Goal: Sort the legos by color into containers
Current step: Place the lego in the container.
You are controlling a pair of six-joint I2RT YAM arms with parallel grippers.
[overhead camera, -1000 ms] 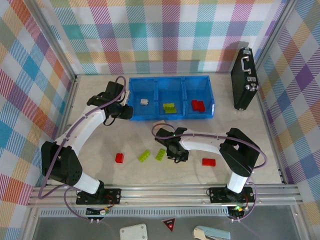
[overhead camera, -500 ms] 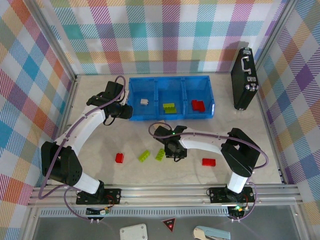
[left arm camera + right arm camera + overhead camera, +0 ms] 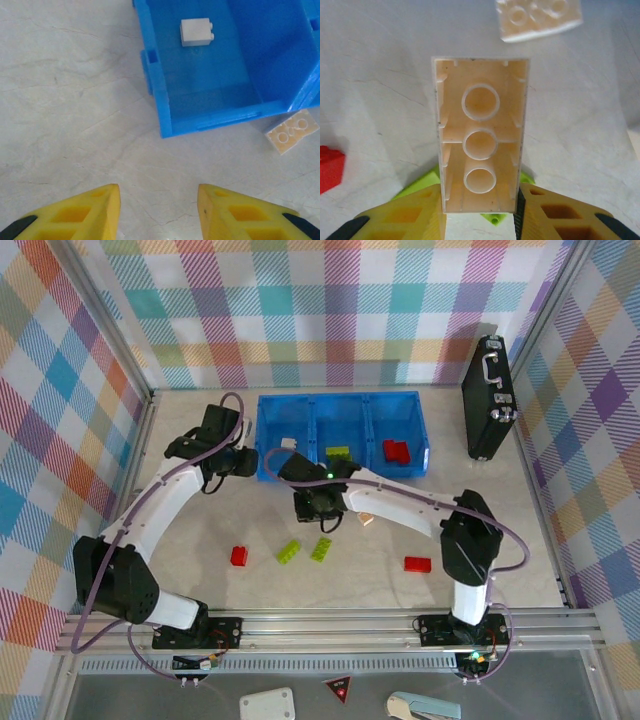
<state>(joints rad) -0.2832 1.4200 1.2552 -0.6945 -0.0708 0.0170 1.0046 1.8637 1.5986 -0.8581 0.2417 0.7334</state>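
Pinched a tan brick [image 3: 480, 145] in the right gripper [image 3: 480, 200] near the blue bin [image 3: 165, 112]; held the left gripper [image 3: 159, 200] spread beside it.

I'm wearing white shells with black joints on my left arm [image 3: 165, 495] and right arm [image 3: 400, 504]. Purple cables [image 3: 237, 398] are looping alongside. My left gripper [image 3: 157, 192] and right gripper [image 3: 480, 187] are showing yellow wedge fingers.

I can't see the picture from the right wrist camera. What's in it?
The right gripper holds a tan brick upright, its hollow underside facing the camera. On the pale table below lie another tan brick, a green brick and a red brick.
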